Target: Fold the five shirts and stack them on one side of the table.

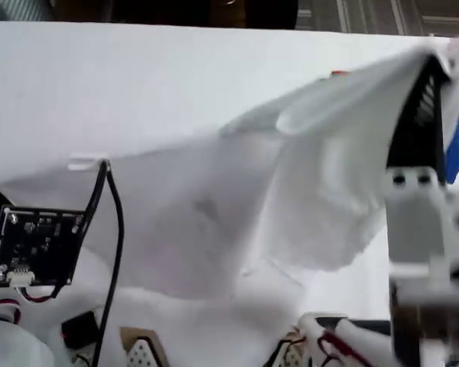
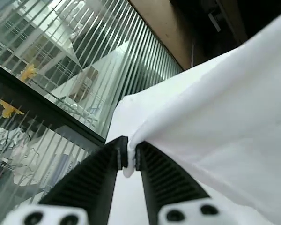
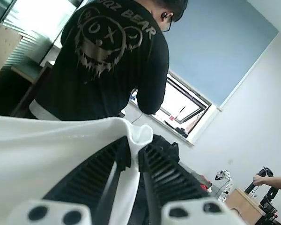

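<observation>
Presently, one white shirt [image 1: 214, 214] hangs above the white table [image 1: 138, 76], stretched between the two grippers and clear of the surface along most of its span. The left gripper [image 2: 129, 157] is clamped on an edge of the shirt: its black ribbed fingers [image 2: 98, 178] stand almost together, with only a thin fold of cloth between the tips, and the fabric spreads away from that pinch in a taut sheet. In the high view this gripper [image 1: 88, 163] sits low, toward the near left part of the table, with a dark cable running down from it. The right gripper [image 3: 131, 157] is likewise clenched on the shirt: its fingers [image 3: 168, 178] are nearly closed, a small bunched fold rises just above the tips, and cloth drapes over one finger. In the high view the right gripper [image 1: 444, 61] is raised at the far right, holding its corner higher than the left one, so the shirt slopes down from right to left and sags in loose folds in between.
</observation>
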Robot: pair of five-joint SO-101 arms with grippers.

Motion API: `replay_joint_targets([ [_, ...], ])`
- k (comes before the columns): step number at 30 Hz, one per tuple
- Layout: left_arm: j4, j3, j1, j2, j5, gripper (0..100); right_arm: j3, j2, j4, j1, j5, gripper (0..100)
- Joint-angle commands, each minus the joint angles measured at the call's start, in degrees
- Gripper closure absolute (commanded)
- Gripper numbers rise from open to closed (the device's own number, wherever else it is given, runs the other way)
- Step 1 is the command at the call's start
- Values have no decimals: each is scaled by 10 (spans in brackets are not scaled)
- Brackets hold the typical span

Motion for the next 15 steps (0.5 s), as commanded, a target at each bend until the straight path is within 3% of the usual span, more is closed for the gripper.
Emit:
replay_joint_targets([
  [1, -33, 0, -6, 2, -2, 973, -5, 24, -24, 7, 4, 981],
  [8, -79, -4, -6, 2, -2, 973, -11, 6, -49, 7, 5, 981],
  [15, -62, -4, -5, -3, -1, 973, -5, -71, -27, 2, 0, 981],
])
